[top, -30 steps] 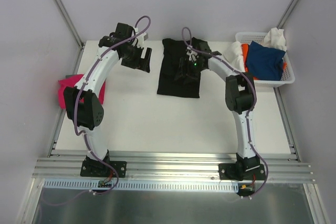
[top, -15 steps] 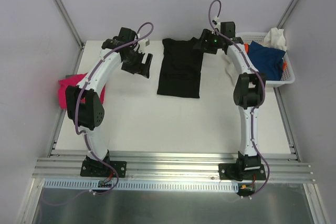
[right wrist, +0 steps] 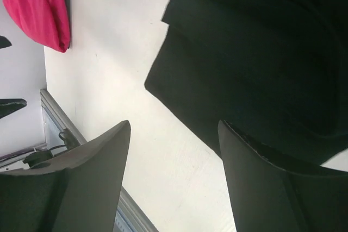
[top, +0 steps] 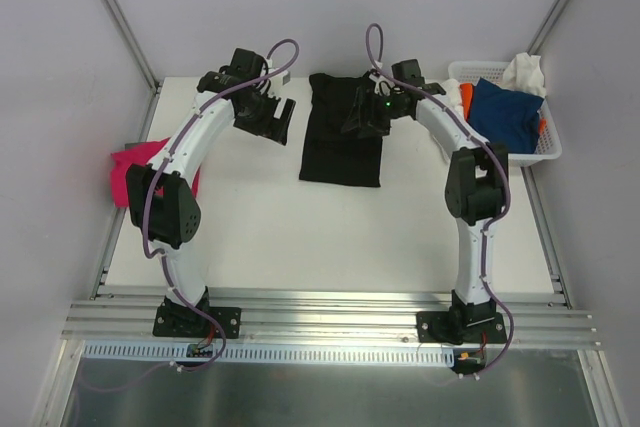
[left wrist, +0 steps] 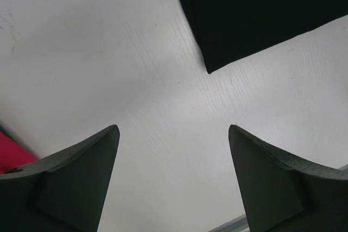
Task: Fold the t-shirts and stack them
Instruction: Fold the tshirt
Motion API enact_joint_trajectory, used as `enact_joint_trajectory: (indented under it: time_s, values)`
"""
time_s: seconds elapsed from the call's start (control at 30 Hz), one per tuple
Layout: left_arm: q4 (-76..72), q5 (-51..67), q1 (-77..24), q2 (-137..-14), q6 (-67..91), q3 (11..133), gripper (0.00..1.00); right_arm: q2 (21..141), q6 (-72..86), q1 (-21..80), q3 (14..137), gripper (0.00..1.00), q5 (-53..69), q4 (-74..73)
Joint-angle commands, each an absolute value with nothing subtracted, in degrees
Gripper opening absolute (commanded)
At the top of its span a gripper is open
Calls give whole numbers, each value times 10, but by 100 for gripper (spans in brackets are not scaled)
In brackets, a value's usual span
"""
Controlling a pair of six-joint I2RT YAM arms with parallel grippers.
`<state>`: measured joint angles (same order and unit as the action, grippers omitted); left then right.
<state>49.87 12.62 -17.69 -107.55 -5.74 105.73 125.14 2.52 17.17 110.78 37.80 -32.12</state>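
A white bench [top: 300,237] stands between plain grey walls [top: 60,67], with a metal rail [top: 330,319] running along its near edge where two white-and-black arms are bolted. At the far left, a magenta-pink cloth t-shirt [top: 128,169] lies bunched on the bench's left edge, partly hidden behind the left arm. The left pincer [top: 275,119] hangs above bare bench just left of the middle, its fingers spread wide with nothing between them. Its wrist camera shows the white surface, a patch of the pink cloth and a corner of dark cloth beyond.

At the far middle, a large black cloth t-shirt [top: 335,152] lies flat as a narrow oblong. The right pincer [top: 362,119] is poised over its upper right part, also well open and gripping nothing. Its fingertips are clear of the cloth.

At the far right corner sits a white plastic lattice basket [top: 545,152]. It holds a blue cloth t-shirt [top: 505,112], an orange cloth t-shirt [top: 466,99] and a white cloth t-shirt [top: 525,72], all heaped together.
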Motion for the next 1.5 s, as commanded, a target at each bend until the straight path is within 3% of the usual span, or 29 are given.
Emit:
enact_joint_trajectory:
  time_s: [0.0, 0.47, 0.83, 1.23, 1.47]
  values:
    - [501, 99, -183, -1066, -76, 1069, 82, 1240, 22, 148, 1102, 69, 391, -327]
    - [504, 88, -190, -1041, -80, 1019, 82, 1393, 42, 142, 1255, 70, 355, -324]
    - [508, 81, -216, -1029, -83, 967, 82, 1466, 69, 113, 1418, 73, 272, -218]
    - [503, 156, -209, -1164, -40, 1079, 82, 1232, -25, 106, 1184, 71, 412, -374]
    - [501, 212, -211, -1280, -26, 1178, 78, 1237, -29, 110, 1155, 71, 430, -420]
